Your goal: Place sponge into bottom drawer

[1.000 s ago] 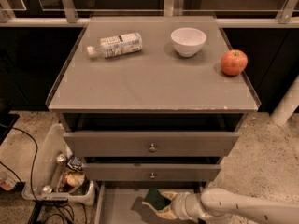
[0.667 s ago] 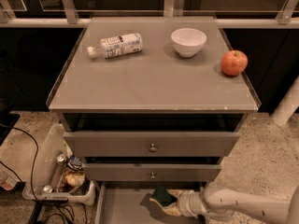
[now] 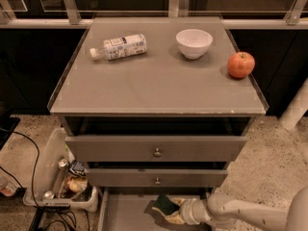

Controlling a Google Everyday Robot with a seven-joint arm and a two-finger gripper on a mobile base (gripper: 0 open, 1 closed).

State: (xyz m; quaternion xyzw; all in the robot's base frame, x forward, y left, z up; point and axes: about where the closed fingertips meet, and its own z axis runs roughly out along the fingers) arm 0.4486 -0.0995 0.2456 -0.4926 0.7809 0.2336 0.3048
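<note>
Found the pincer (image 3: 172, 211) low and right of centre, reaching into the pulled-out bottom drawer (image 3: 125, 216), closed on the sponge (image 3: 165, 205). Saw the sponge held over that drawer's grey floor, dark green side leftward, just below the middle drawer (image 3: 120, 178). Noted on the surface (image 3: 159, 88) a bottle (image 3: 119, 46) lying down, a white bowl (image 3: 194, 43) and an apple (image 3: 241, 64), all apart. Spotted a cluttered bin (image 3: 50, 165) on the ground at left.

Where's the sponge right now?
The sponge is bottom centre of camera view, held by the gripper over the bottom drawer, under the middle drawer's knob.
</note>
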